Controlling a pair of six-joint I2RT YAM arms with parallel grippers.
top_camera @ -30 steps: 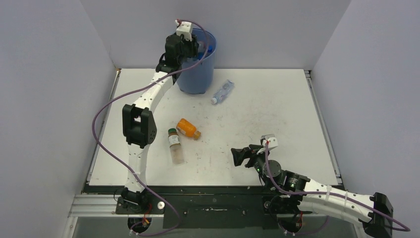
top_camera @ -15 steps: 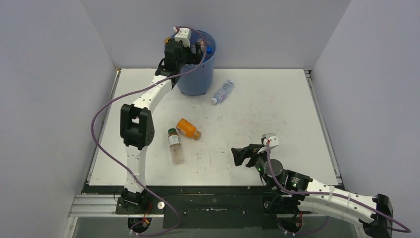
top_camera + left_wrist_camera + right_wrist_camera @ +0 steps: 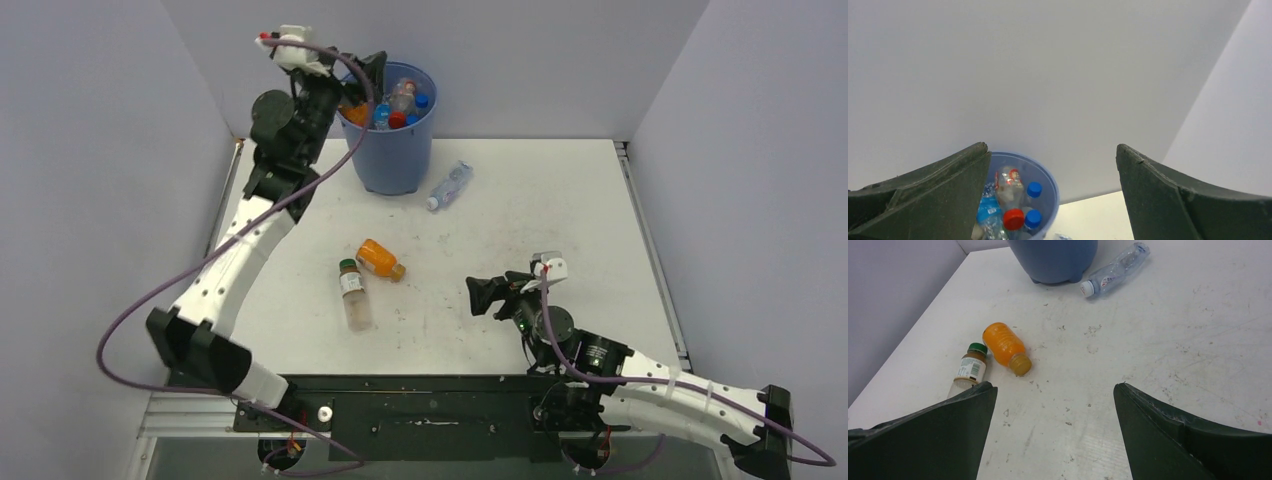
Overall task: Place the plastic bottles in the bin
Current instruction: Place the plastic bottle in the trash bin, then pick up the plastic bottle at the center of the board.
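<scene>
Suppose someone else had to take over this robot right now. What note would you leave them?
Left gripper: open, empty, raised by the left rim of the bin.
Right gripper: open, empty, low over the near part of the table.
Done: several bottles are in the bin.
Left: three lying on the table. A clear bottle is just right of the bin, an orange bottle is mid-table, and a green-capped bottle is next to it.
Suggestion: the right gripper is nearest the orange bottle, so that is probably the easiest next pick.
</scene>
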